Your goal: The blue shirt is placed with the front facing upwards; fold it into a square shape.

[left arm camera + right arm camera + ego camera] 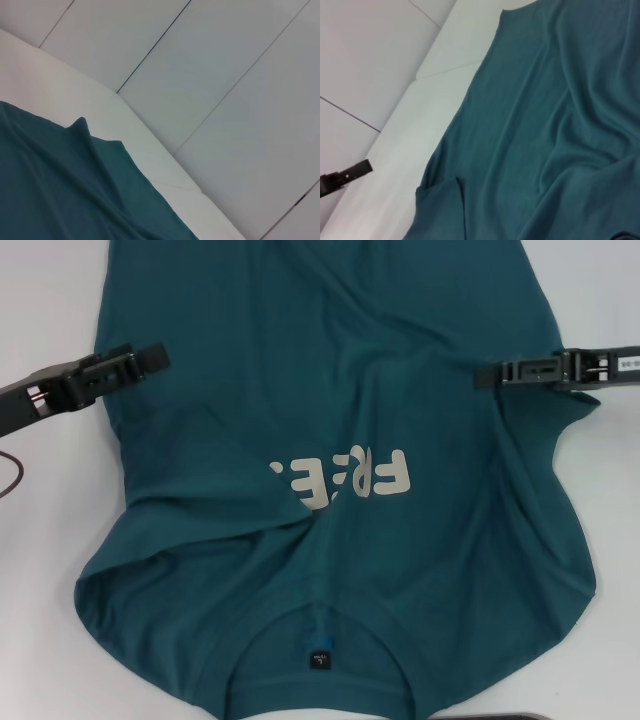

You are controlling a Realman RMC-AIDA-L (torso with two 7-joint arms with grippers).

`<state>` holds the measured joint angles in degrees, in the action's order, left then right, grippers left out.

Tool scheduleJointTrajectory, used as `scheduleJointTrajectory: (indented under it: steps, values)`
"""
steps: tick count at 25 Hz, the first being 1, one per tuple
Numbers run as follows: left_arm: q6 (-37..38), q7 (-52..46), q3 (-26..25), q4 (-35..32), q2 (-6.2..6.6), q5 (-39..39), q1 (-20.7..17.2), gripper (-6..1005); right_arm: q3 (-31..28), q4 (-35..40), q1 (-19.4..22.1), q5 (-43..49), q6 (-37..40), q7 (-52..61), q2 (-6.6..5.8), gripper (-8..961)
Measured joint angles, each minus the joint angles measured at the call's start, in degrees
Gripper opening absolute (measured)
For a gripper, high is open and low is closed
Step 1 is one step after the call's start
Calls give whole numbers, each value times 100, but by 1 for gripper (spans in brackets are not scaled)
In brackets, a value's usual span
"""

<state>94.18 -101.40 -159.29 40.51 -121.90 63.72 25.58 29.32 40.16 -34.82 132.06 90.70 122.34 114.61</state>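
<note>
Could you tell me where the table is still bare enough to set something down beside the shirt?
Bare table shows left of the blue shirt, beyond the left gripper, and at the far right corner beyond the right gripper. The middle is crowded: cloth spans nearly the full width.

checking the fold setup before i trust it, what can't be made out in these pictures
- Blue shirt: its hem is cut off by the head view's top edge.
- "FREE" lettering: partly swallowed by a fold, head view.
- Neck label: print too small to read.
- Left gripper and right gripper: whether they pinch the cloth cannot be told; neither wrist view shows its own fingers.
- Dark object: cut off by the bottom edge.
</note>
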Motion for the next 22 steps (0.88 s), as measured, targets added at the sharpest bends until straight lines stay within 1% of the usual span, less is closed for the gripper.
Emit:
scheduleJointTrajectory:
  steps: [2, 5, 12, 18, 22]
  values:
    - [-8, 1, 2, -4, 0, 0, 3, 904, 169, 0, -67, 12, -90, 119, 9, 838]
    - [-8, 2, 4, -9, 0, 0, 9, 904, 471, 23, -123, 16, -190, 309, 1, 833]
    - [-7, 5, 3, -17, -4, -10, 9, 905, 498, 52, -72, 17, -315, 347, 6, 828]
    - [-6, 6, 3, -17, 0, -10, 8, 905, 492, 59, -7, 6, -452, 424, -40, 827]
    - [-8, 7, 3, -17, 0, -10, 8, 905, 533, 64, -7, 22, -455, 585, -108, 827]
